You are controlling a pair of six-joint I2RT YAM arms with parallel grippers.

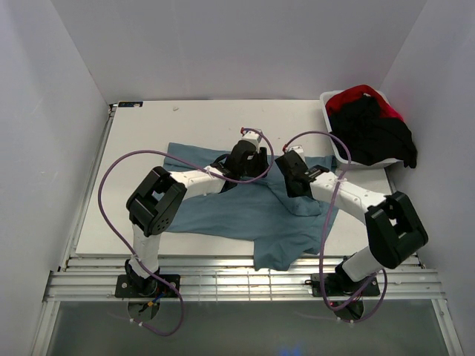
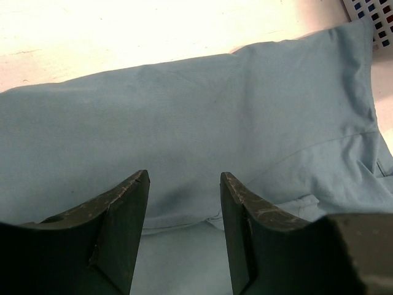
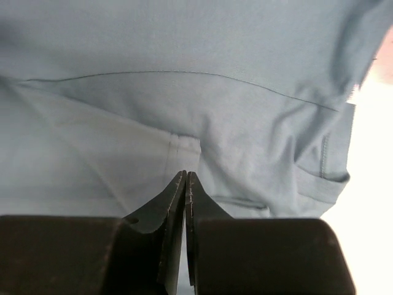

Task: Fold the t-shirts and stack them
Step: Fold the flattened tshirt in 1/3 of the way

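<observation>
Cloth like the teal t-shirt [image 1: 237, 211] looks light and limp, so it should sag and crease wherever it is unsupported. It lies spread across the middle of the desk [image 1: 148, 126], with its lower part drooping past the near edge at bottom centre of the top view. A hem, sleeve edge or shoulder seam looks like the surest hold, pinched at two spots at once so the panel stays flat.

The left tool [image 2: 184, 178] has its fingers apart over the shirt near its far edge, gripping nothing. The right tool [image 3: 185, 175] has its fingers pressed together, with fabric lying loose beyond the tips, holding nothing.

At upper right, the white tub [image 1: 332, 126] holds a heaped black tee [image 1: 371, 130] and red tee [image 1: 360, 95], the black one spilling over the rim.
</observation>
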